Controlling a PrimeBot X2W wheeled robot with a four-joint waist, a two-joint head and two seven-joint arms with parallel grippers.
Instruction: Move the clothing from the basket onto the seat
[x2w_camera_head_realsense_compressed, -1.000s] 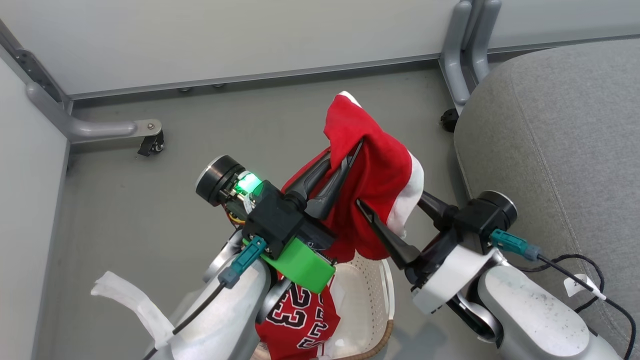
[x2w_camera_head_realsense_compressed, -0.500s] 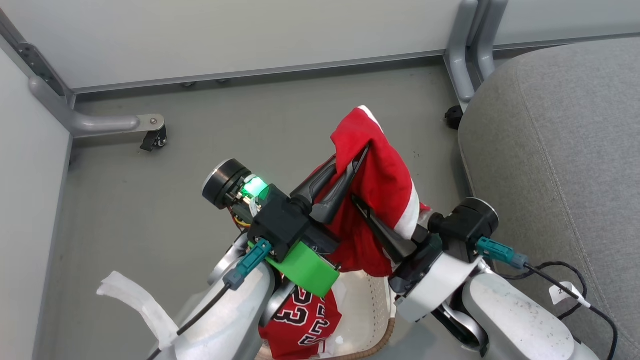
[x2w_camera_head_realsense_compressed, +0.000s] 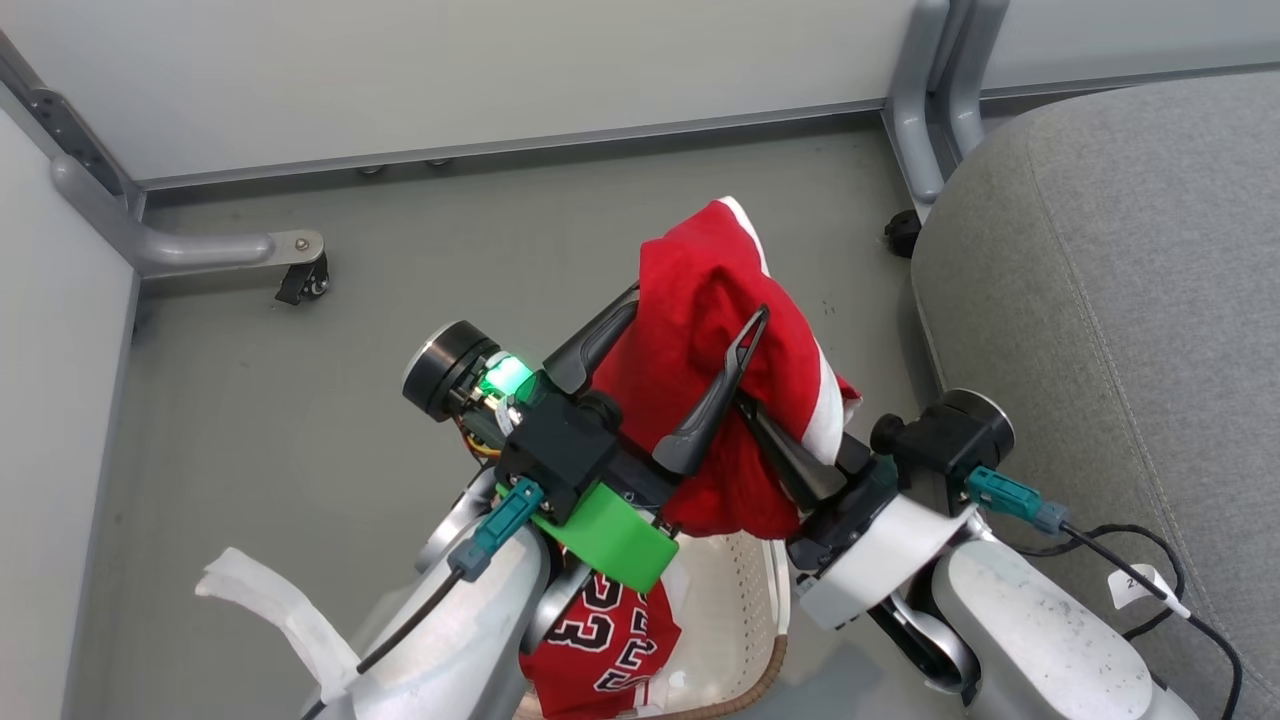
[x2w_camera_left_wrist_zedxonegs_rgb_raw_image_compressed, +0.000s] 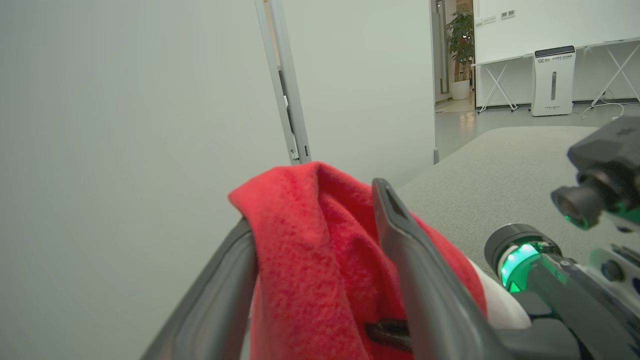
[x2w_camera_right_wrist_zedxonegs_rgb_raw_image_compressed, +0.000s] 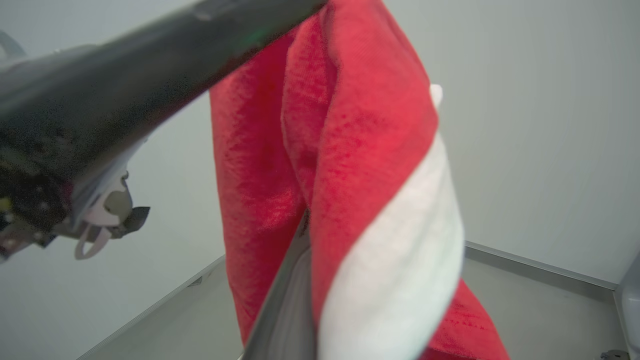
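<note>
Hanging above the basket, the plain red garment was pinched by the closed right gripper — the left gripper stood spread wide around it. The jersey lay in the basket beside the seat.

My left gripper has let go. Its fingers were pinched on the plain red garment and are now spread wide, with the cloth draped between them. My right gripper was open beside the cloth a second ago. It has since moved in and clamped onto it.
</note>
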